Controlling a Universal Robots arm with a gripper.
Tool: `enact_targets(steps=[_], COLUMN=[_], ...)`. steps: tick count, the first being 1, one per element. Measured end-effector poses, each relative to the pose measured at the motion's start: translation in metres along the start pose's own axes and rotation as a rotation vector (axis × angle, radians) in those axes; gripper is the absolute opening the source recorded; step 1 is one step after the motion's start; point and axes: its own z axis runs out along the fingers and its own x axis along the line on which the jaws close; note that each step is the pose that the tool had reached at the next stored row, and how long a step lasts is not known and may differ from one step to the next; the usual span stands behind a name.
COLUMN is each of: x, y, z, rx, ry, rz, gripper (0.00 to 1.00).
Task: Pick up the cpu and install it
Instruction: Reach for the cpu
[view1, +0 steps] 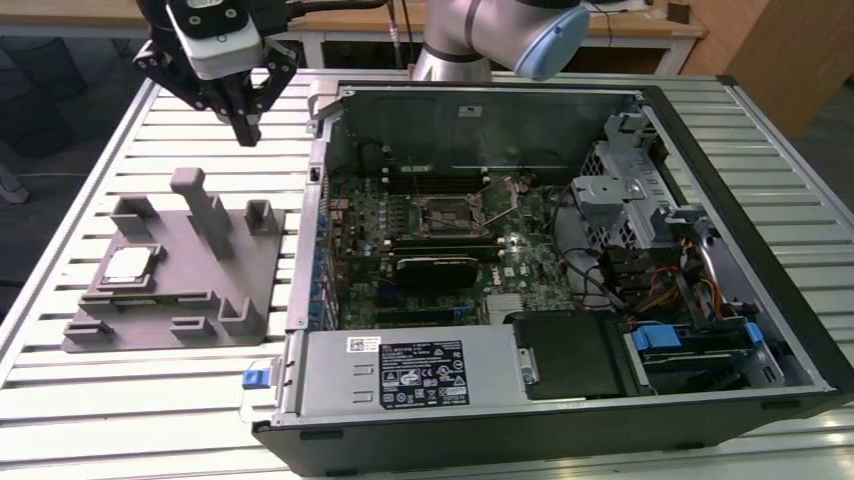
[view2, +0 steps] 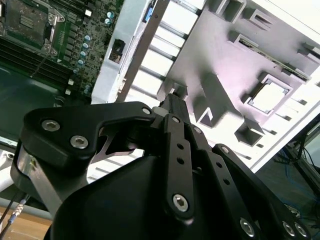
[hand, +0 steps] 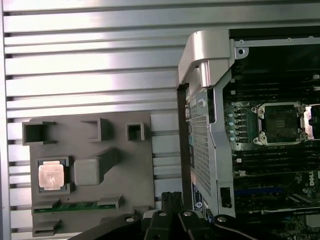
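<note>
The two dark fingers (hand: 166, 204) are drawn together at their tips with nothing caught between them, so the gripper (view1: 247, 132) is closed and empty. In the exterior view it hangs in the air with its tips pointing down, above the slatted metal table (view1: 160, 400). It is past the far edge of the grey holder (view1: 200, 300) and to the exterior view's left of the open computer case (view1: 801, 330). The gripper touches nothing. The cpu (view1: 130, 264) lies flat in a square recess of the holder, its pale metal top facing up, well apart from the gripper. Both wrist views show it there too, seated level in its pocket (hand: 51, 176) (view2: 268, 96). In the first wrist view a thin green strip (hand: 75, 206) sits in a slot of the holder just beside the cpu's recess. Upright posts rise from the holder between the cpu and the case. Inside the case, on the green motherboard, is the dark square socket (view1: 447, 212) with its metal frame. The arm (view1: 467, 40) stands behind the case.
</note>
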Motion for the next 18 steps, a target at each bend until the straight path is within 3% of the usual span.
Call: enact_targets(steps=[18], x=[0.0239], y=[-0.0019], z=[0.0028], rx=[-0.0001], ry=[0.0001], rz=[0.000], gripper=[0.11])
